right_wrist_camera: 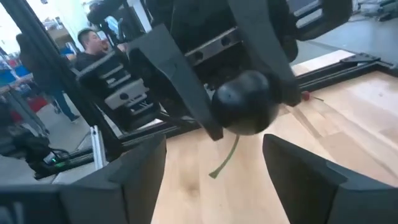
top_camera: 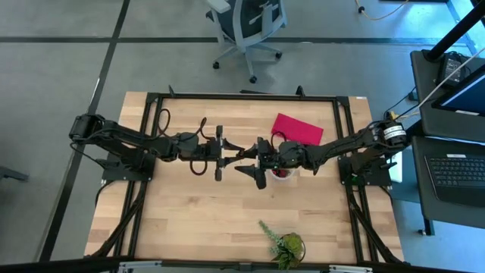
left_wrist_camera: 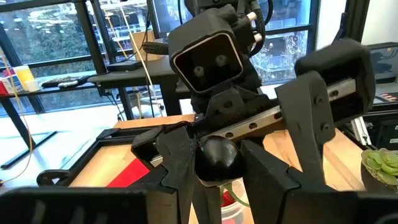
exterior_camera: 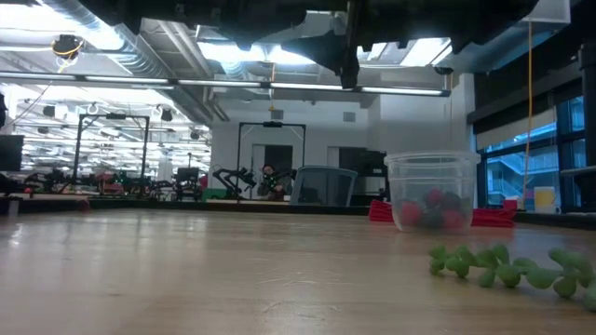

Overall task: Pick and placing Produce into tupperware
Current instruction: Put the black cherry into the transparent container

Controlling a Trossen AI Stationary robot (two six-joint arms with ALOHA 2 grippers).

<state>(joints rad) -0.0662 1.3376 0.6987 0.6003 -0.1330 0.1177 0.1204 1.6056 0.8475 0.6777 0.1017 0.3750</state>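
**holding a dark fruit in mid-air between the two arms**

pinching a dark fruit [left_wrist_camera: 217, 155] between the pressed-in fingers of the left gripper [top_camera: 236, 155], above the middle of the wooden table [top_camera: 197, 212]. trailing a thin green stem [right_wrist_camera: 224, 158] below that fruit. facing it nose to nose with the right gripper [right_wrist_camera: 214, 155], keeping its fingers [right_wrist_camera: 134, 177] spread wide on either side and gripping nothing. holding both grippers well up off the tabletop.

sitting upright just beneath the right arm's wrist: the clear cup [top_camera: 282, 174], near the held fruit but not under it. resting inside the cup: several small red and dark fruits [exterior_camera: 430, 209]. lying flat just beyond the cup: a red card [top_camera: 297, 129]. lying at the table's near edge, well apart from the cup: a green leafy plant [top_camera: 284, 246].
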